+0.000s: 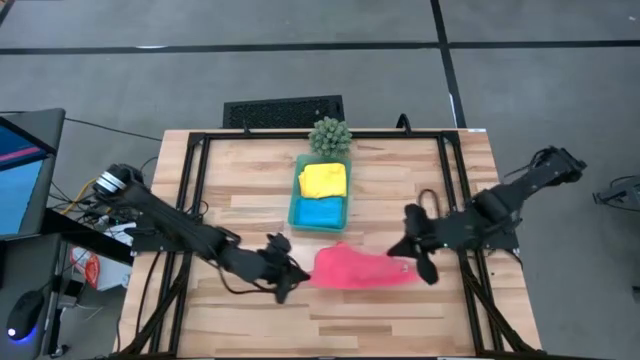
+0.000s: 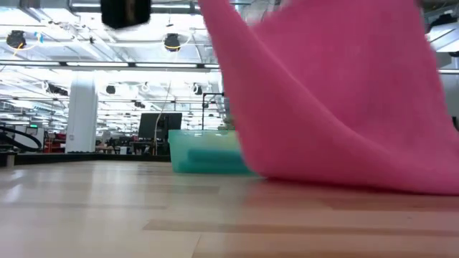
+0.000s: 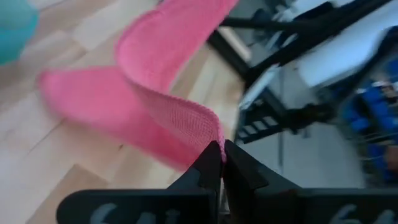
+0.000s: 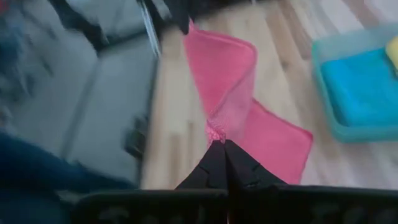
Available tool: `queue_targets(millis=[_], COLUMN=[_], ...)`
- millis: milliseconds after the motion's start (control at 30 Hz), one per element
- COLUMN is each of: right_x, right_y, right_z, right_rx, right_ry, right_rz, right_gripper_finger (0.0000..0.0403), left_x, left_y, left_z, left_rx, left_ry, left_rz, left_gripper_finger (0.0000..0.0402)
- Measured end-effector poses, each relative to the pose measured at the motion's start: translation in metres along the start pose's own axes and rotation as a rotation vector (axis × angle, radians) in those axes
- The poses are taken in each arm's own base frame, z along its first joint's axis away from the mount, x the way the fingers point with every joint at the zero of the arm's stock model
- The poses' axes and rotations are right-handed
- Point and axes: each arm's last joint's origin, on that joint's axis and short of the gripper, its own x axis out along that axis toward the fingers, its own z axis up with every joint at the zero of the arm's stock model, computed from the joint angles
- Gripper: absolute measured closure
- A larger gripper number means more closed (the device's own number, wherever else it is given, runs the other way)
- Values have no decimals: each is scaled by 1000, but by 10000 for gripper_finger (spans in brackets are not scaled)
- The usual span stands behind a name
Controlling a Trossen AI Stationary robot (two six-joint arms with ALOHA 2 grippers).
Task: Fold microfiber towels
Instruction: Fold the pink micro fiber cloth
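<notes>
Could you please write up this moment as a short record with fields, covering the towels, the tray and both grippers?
pink towel: partly lifted off the table, held at both ends
left gripper: shut on the pink towel's edge
right gripper: shut on the pink towel's other end
tray: teal, behind the pink towel, beside the plant
yellow towel: folded in the tray, far half
blue towel: folded in the tray, near half
green towel: not in view
</notes>
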Motion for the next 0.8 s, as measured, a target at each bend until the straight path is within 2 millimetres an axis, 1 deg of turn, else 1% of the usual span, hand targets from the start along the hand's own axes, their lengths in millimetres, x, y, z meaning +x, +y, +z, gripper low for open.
queue_targets(millis=[67, 167, 267, 367, 467, 600, 733, 800], right_x=[-11, -20, -22, -26, -23, -25, -27, -30], right_y=[9, 21, 27, 28, 20, -1, -19, -24], right_z=[-1, -6, -11, -11, -8, -1, 10, 18], right_rx=[64, 62, 89, 80, 76, 85, 60, 33], right_ry=[-69, -93, -127, -136, -137, -153, -176, -195], right_rz=[16, 80, 28, 19, -92, -290, -442, -482], right_gripper_finger=[401, 401, 401, 402, 402, 402, 402, 402], left_x=[-17, -38, -53, -64, -68, -70, -79, -84], left_y=[-7, -15, -19, -18, -8, 13, 35, 41], left_z=[6, 9, 12, 16, 22, 32, 52, 63], left_rx=[-19, -43, -76, -81, -65, -14, 13, 17], left_ry=[-12, -30, -42, -44, -37, -20, -32, -68], left_rz=[-38, -68, -88, -70, -2, 157, 292, 312], left_gripper_finger=[401, 401, 401, 401, 401, 401, 401, 401])
